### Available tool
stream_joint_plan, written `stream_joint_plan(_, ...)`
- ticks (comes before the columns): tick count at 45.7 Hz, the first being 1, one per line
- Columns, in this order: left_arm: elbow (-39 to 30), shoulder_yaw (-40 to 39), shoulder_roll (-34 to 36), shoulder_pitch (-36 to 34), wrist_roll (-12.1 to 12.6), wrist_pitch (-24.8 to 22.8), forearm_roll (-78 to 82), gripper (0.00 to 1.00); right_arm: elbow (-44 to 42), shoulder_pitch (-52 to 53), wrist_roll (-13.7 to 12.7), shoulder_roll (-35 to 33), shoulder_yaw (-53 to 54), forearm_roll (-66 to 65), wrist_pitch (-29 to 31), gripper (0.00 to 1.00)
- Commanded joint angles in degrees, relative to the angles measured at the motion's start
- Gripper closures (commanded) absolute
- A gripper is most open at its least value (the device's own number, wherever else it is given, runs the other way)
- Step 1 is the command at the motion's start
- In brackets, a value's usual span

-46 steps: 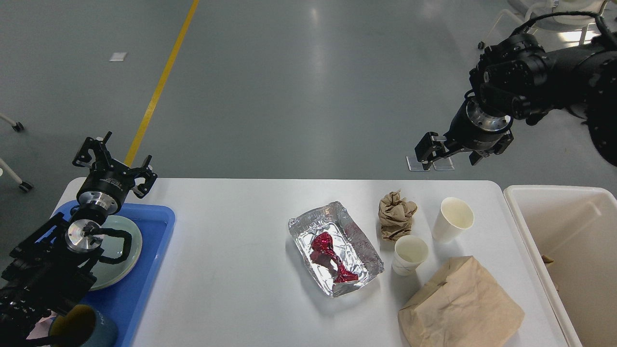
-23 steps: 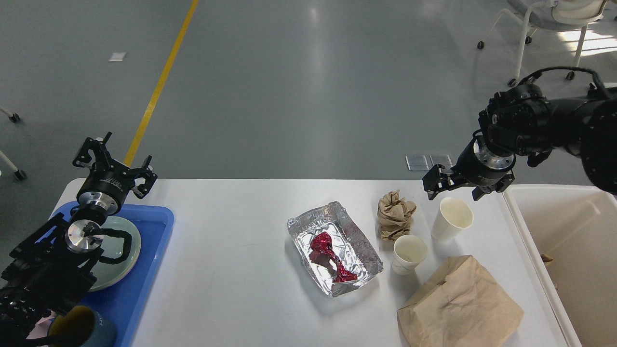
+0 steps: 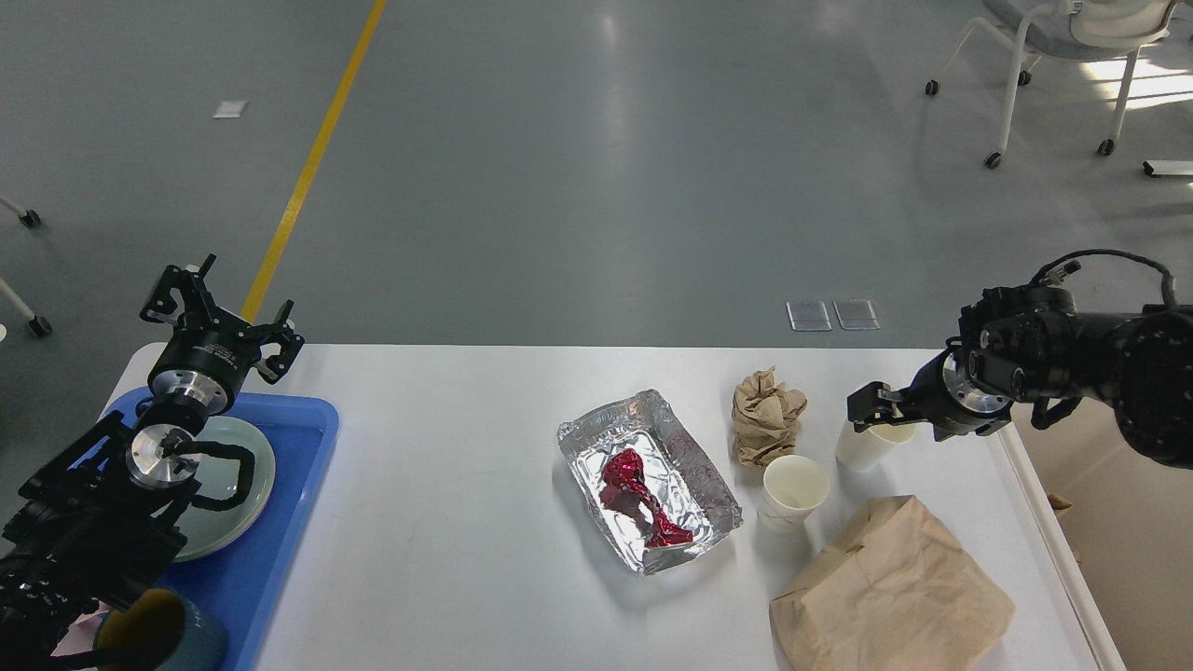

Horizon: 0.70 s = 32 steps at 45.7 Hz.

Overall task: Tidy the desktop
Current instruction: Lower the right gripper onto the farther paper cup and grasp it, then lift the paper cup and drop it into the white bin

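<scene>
My right fingers (image 3: 874, 407) sit over the far paper cup (image 3: 862, 447), hiding its rim; I cannot tell whether they grip it. My left fingers (image 3: 221, 312) are spread wide and empty above the far left corner of the white surface (image 3: 447, 522). My left arm covers part of the plate (image 3: 238, 489) on the blue tray (image 3: 280, 550). The brown bag (image 3: 890, 592) and the mug (image 3: 163, 638) are cut off at the near edge.

One head view only, looking forward and down across the large white rounded-corner tabletop (image 3: 447, 522), grey floor beyond its far edge.
</scene>
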Motion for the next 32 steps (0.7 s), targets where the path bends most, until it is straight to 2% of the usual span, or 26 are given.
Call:
stream_joint_plan(1,0.0,0.0,0.0,0.0,0.0,0.0,0.0,0.03,-0.2,-0.5,0.0,-1.1,-0.1,0.7,-1.5,0.0)
stream_joint_plan(23,0.0,0.0,0.0,0.0,0.0,0.0,0.0,0.03,-1.7,-0.1,0.0,-1.8,-0.1,0.7,-2.1,0.0)
stream_joint_plan(32,0.0,0.0,0.0,0.0,0.0,0.0,0.0,0.03,-2.9,-4.5,0.0,-1.8,-0.1,0.7,-9.8,0.1)
